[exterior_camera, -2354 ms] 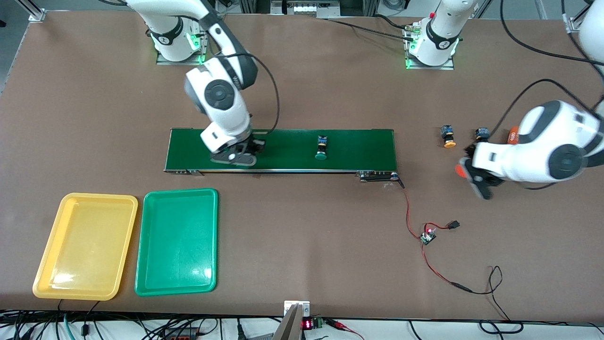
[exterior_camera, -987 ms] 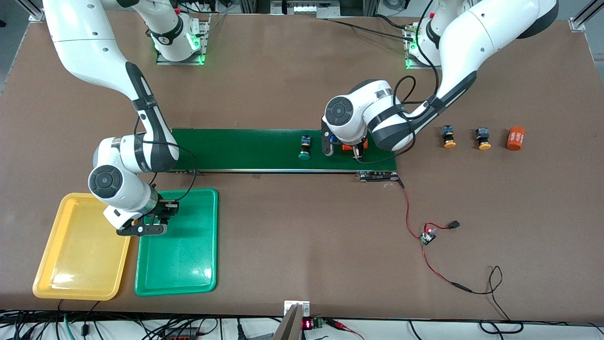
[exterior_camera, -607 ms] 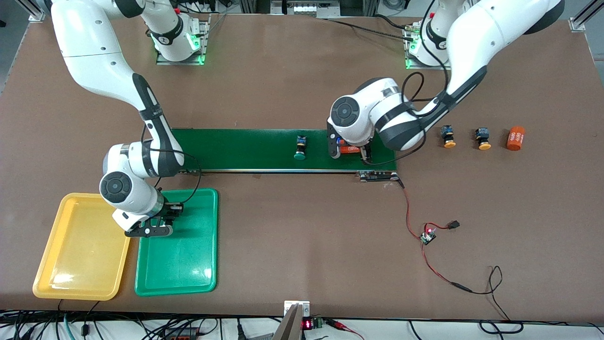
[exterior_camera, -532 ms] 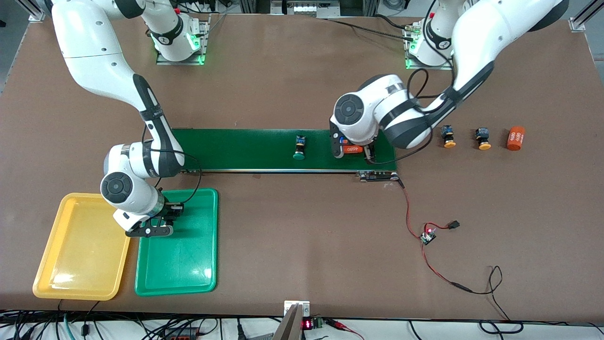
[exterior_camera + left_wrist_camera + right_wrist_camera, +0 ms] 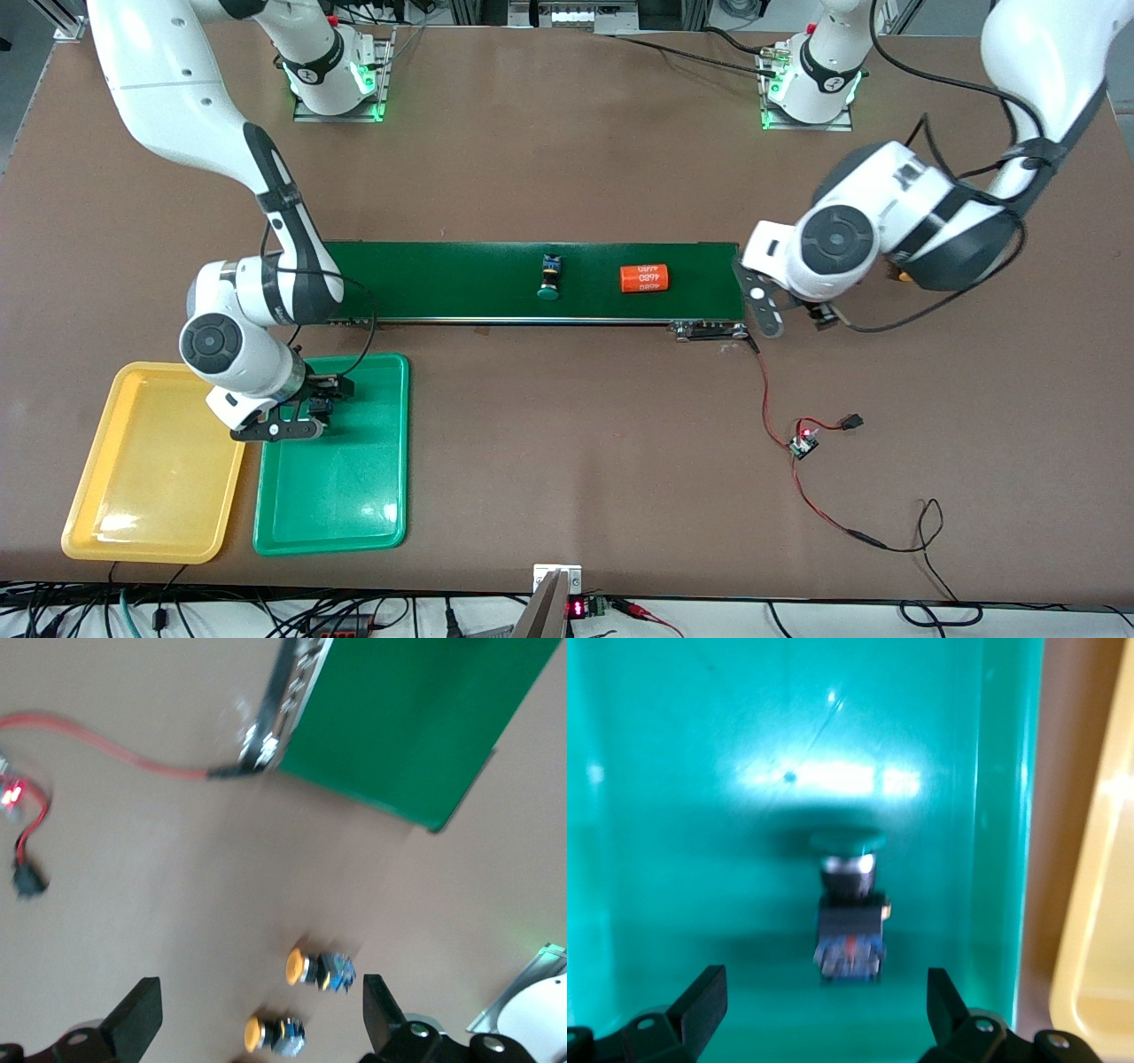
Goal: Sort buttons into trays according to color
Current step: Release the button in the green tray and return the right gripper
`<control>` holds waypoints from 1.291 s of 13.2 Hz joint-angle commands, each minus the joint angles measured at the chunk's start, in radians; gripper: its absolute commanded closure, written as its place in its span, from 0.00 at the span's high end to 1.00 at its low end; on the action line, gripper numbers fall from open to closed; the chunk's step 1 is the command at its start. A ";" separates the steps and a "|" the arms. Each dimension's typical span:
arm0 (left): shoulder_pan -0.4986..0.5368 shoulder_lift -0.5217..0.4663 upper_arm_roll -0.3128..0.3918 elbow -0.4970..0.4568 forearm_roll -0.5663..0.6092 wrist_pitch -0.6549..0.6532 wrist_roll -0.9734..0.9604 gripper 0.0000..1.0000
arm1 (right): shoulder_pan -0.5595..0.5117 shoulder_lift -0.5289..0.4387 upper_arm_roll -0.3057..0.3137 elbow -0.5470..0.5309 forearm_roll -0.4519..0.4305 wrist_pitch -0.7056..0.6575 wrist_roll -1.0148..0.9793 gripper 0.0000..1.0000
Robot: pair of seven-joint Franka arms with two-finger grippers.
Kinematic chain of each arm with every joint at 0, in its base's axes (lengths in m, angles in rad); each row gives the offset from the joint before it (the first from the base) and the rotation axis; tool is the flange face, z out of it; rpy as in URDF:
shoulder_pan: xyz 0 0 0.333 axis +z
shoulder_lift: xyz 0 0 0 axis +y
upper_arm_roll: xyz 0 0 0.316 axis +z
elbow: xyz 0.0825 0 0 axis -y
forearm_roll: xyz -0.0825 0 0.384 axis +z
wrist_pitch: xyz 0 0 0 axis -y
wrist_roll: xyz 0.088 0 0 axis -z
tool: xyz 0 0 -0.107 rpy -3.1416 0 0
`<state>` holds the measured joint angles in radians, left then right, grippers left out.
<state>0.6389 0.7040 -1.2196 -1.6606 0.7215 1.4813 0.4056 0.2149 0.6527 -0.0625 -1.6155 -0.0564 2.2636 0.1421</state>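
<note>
The brown worktop (image 5: pixel 549 461) carried a long dark green conveyor belt (image 5: pixel 443 279) across its middle, with aluminium framing and loose cables along its edges. Seen from the front camera, the yellow tray (image 5: pixel 89 496) and green tray (image 5: pixel 354 496) lay side by side at about 8 o'clock from the belt. The right hand (image 5: pixel 824 1010) hung low over the green tray, fingers spread wide and empty, and a green button (image 5: pixel 849 904) lay in the tray beneath it. A second green button (image 5: pixel 549 276) and an orange cylinder (image 5: pixel 644 278) sat on the belt. The left hand (image 5: pixel 791 315) hovered over the worktop at 3 o'clock from the belt, fingers wide, holding nothing, with two orange-yellow buttons (image 5: pixel 321 967) (image 5: pixel 275 1034) on the worktop nearby. A red wire (image 5: pixel 780 416) trailed from the belt at 5 o'clock.
</note>
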 commanded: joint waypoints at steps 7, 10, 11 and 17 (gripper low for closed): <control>-0.108 -0.194 0.583 0.211 -0.475 -0.061 -0.085 1.00 | 0.020 -0.528 0.234 -0.493 0.003 0.019 0.376 1.00; -0.189 -0.225 0.878 0.133 -0.554 0.012 -0.091 1.00 | 0.026 -0.528 0.315 -0.509 -0.002 0.085 0.516 1.00; -0.232 -0.250 0.988 0.060 -0.551 0.098 -0.091 1.00 | 0.040 -0.525 0.319 -0.517 -0.002 0.109 0.517 1.00; -0.305 -0.379 1.305 -0.396 -0.499 0.713 0.288 1.00 | 0.133 -0.435 0.317 -0.518 -0.087 0.162 0.623 1.00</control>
<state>0.3630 0.3989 0.0168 -1.9285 0.2033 2.0760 0.5256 0.3250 0.1815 0.2570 -2.1365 -0.0805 2.4042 0.7256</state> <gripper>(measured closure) 0.000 0.000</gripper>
